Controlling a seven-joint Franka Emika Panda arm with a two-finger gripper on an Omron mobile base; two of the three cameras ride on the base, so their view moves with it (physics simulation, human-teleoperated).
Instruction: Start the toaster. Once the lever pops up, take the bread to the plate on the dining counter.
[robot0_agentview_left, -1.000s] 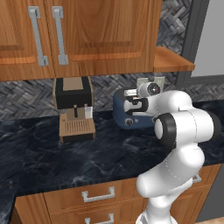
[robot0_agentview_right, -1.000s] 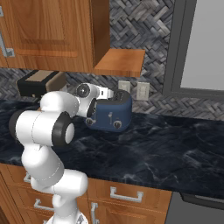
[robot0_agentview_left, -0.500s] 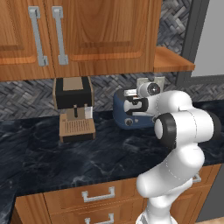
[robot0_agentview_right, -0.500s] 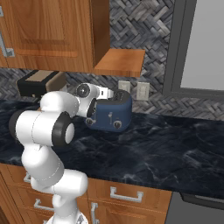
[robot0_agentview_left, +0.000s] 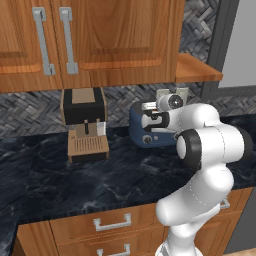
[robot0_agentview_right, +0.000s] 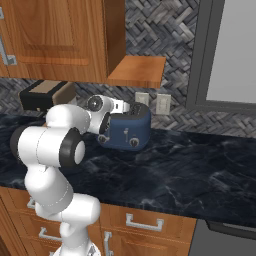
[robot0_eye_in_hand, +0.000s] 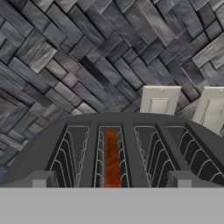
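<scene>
Nothing has moved since the earlier frame, as far as we can tell: our arm, the toaster (robot0_agentview_left: 152, 127) and the coffee machine (robot0_agentview_left: 85, 122) sit in the same places in both base views, so we read this as a pause. We hold the gripper (robot0_agentview_left: 150, 120) right at the toaster's end, close against its blue body on the dark marble desk (robot0_agentview_left: 75, 180); in the right base view the gripper (robot0_agentview_right: 107, 125) sits just beside the toaster (robot0_agentview_right: 127, 131), at its left end. The jaws are spread wide and pinch nothing. We judge that we are held here to reach the lever at this end, or else to wait above the slots for it to pop up; the lever itself we cannot make out. From the hand view we look straight along the toaster (robot0_eye_in_hand: 113, 131) top, and the bread (robot0_eye_in_hand: 112, 157) shows as an orange-brown strip sunk deep in one of the middle slots, which suggests toasting is under way. Two wall outlets (robot0_eye_in_hand: 159, 100) sit on the tiled wall just behind. The bread is not yet lifted.
</scene>
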